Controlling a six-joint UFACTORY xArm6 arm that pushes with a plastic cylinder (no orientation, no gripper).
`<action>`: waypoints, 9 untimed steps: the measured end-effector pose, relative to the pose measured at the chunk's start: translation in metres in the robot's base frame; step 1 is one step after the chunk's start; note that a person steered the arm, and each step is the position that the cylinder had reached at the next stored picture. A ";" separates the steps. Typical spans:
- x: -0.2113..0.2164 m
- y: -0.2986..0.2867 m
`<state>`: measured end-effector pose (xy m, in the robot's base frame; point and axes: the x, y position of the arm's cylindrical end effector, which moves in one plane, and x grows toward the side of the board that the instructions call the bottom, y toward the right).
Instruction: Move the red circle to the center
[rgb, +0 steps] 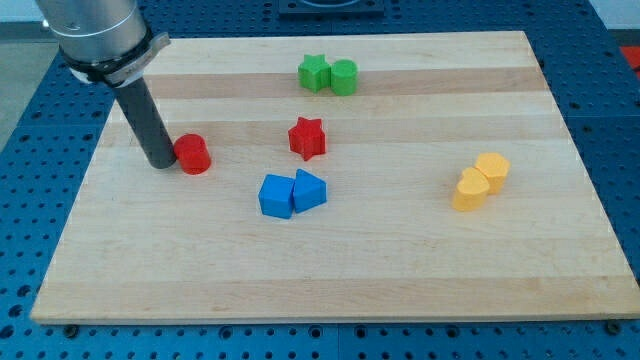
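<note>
The red circle (192, 154) is a short red cylinder at the view's left on the wooden board (330, 270). My tip (160, 161) rests on the board just left of the red circle, touching or almost touching its left side. The dark rod rises from there toward the view's top left. A red star (307, 138) lies to the right of the red circle, near the board's middle.
Two blue blocks (291, 193) sit side by side below the red star. A green star (314, 73) and a green cylinder (344, 76) touch near the view's top. Two yellow blocks (480, 181) sit at the view's right.
</note>
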<state>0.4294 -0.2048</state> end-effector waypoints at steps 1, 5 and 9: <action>0.000 0.011; 0.000 0.095; 0.035 0.021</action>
